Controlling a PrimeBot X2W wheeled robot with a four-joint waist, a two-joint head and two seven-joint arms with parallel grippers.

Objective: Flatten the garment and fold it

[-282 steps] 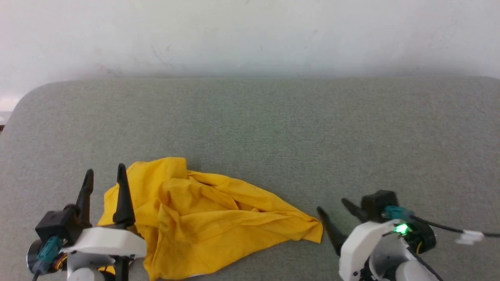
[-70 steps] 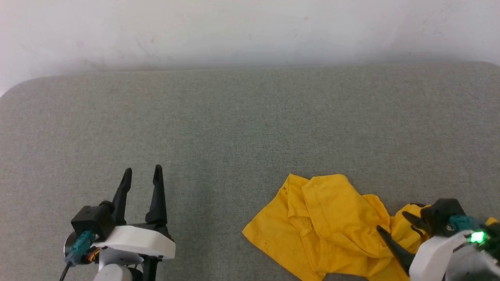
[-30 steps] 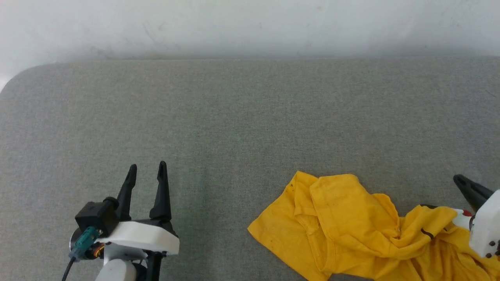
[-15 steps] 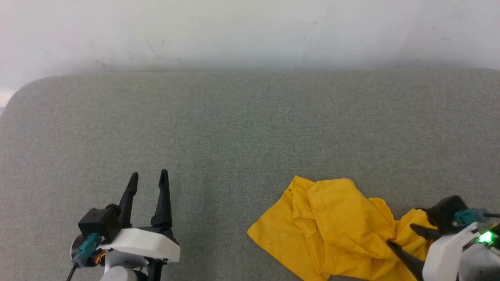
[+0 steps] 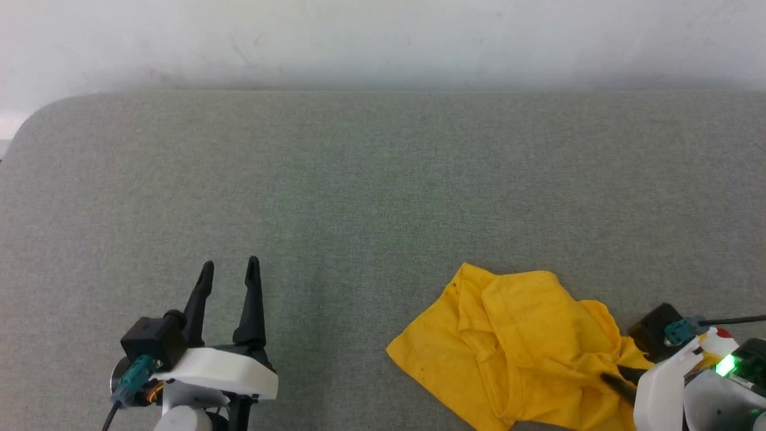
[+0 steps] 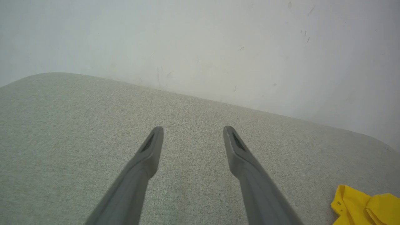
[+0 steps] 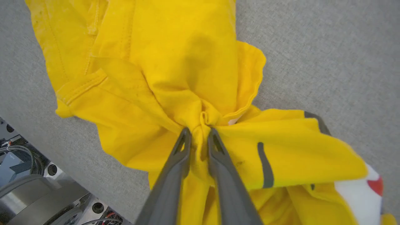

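While the left gripper (image 5: 230, 263) is being held spread far off, a bunched bright yellow cotton t-shirt (image 5: 526, 335) is being pinched by the right gripper (image 7: 199, 131).

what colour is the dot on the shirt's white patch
Red. The dot on the white patch of the garment, clearest in the right wrist view.

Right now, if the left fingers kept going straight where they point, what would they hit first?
Probably the grey padded surface near its far edge, else the white wall behind; depth is unclear. Nothing else lies ahead of the open left fingers; the yellow garment sits aside.
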